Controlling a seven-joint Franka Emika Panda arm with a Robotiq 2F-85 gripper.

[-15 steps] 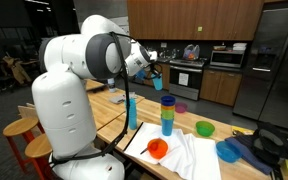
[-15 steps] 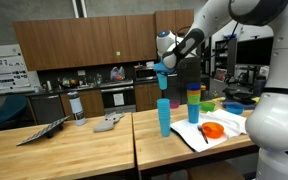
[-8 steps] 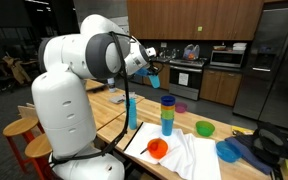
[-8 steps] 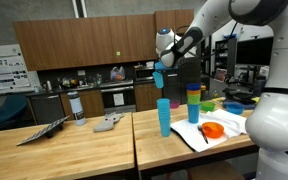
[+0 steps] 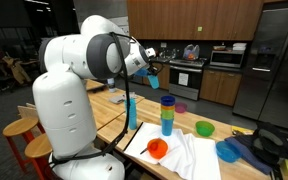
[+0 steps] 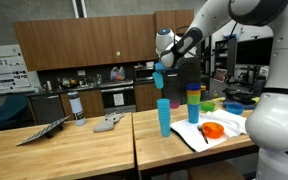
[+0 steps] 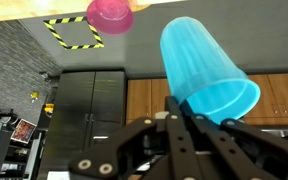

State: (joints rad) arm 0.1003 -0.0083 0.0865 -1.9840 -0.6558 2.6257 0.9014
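My gripper (image 5: pixel 149 73) hangs high above the wooden table, shut on the rim of a light blue cup (image 5: pixel 153 81). The cup is only slightly tilted in the air (image 6: pixel 158 77). In the wrist view the blue cup (image 7: pixel 204 68) sticks out beyond the gripper (image 7: pixel 187 108), with its open mouth turned toward the fingers. Below the gripper a tall stack of blue cups (image 6: pixel 164 117) stands on the table (image 6: pixel 94 150). A multicoloured cup stack (image 6: pixel 193 103) stands apart, beside the blue one, and also shows as the multicoloured stack (image 5: pixel 167 115).
An orange bowl (image 5: pixel 157 149) lies on a white cloth (image 5: pixel 189 158). A green bowl (image 5: pixel 204 128), a blue bowl (image 5: pixel 228 150) and a pink bowl (image 5: pixel 181 107) sit around the stacks. The pink bowl (image 7: pixel 111 15) shows in the wrist view. Kitchen cabinets and appliances stand behind.
The held blue cup shifted slightly sideways between one second and half a second ago. Since then nothing has visibly moved.
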